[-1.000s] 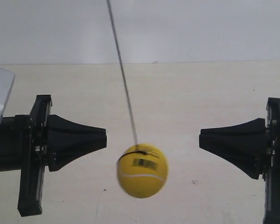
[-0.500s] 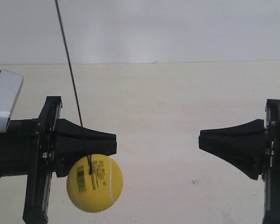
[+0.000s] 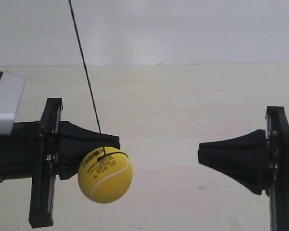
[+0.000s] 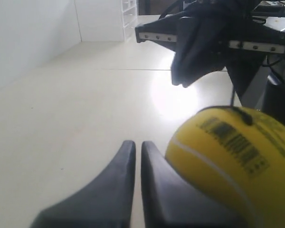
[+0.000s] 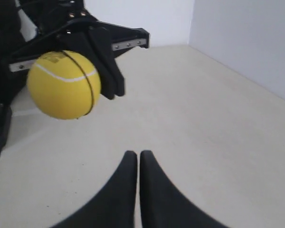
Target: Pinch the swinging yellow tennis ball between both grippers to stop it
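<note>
Yellow tennis ball (image 3: 105,175) is seen hung on a dark string (image 3: 86,72) at about 7 o'clock of the exterior view, clear of the pale worktop (image 3: 183,96). The string is run from the ball's top up toward 11 o'clock and out of the picture, across the white wall (image 3: 192,29). A thin black band (image 3: 116,153) is wrapped over the ball's top, a white seam (image 3: 111,178) is curved across its face, and a black barcode (image 3: 97,166) is printed above the seam. The left tool (image 3: 114,143) is held at 9 o'clock of the exterior view, its tapered tip pointed toward 3 o'clock. It is known as the left one because the ball is shown large and close in the left wrist view. The ball is placed below that tip and is lapped over its lower edge. In the left wrist view it is shown right against the side of one finger (image 4: 154,190), though true contact cannot be made out. A silver-grey plate (image 3: 5,103) is carried on that arm's body, at 10 o'clock of the view. The right tool (image 3: 202,154) is held at 3 o'clock, its tip pointed toward 9 o'clock, well apart from the ball, with bare worktop between them. Both tools are clenched on nothing: in each wrist view the two black fingers are drawn together with only a hairline slit between them.
</note>
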Robot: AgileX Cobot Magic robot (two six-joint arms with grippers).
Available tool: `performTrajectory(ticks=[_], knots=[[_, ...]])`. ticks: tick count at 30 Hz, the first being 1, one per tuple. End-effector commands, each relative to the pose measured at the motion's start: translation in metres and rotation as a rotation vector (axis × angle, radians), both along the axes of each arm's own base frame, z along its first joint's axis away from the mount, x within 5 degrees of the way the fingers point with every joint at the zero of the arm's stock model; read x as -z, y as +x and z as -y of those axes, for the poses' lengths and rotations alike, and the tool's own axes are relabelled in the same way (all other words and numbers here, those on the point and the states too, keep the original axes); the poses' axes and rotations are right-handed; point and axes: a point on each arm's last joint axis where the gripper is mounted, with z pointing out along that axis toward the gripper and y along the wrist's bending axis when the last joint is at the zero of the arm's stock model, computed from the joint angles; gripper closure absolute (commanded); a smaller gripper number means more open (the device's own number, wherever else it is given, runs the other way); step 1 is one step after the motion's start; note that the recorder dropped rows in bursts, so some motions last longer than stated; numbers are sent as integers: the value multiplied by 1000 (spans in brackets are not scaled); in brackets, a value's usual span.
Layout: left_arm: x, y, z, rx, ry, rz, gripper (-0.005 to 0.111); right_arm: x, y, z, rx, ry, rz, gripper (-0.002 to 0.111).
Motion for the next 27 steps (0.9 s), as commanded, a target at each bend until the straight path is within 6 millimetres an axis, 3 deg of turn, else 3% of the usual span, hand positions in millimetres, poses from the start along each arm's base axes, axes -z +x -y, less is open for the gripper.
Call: performTrajectory(ticks=[1,5,8,12,17,21,27], knots=[[3,5,0,-41,35,-4,102,-4,-11,-19,-128,21,57,108],[3,8,-3,-95,66,-2,102,-2,-11,-29,-116,-29,69,108],[-4,12,-12,-253,133,-52,102,-2,-9,-29,-102,-34,65,108],[-17,-6,-17,-216,190,-83,102,-3,-8,-29,-93,-27,59,108],[-24,-29,-9,31,147,-58,102,-4,-8,-29,-86,-20,57,108],[-24,-27,-9,27,137,-69,102,-3,-8,-29,-84,-21,54,108],[-18,-15,-14,-122,196,-89,102,-2,-7,-28,-74,-31,49,108]])
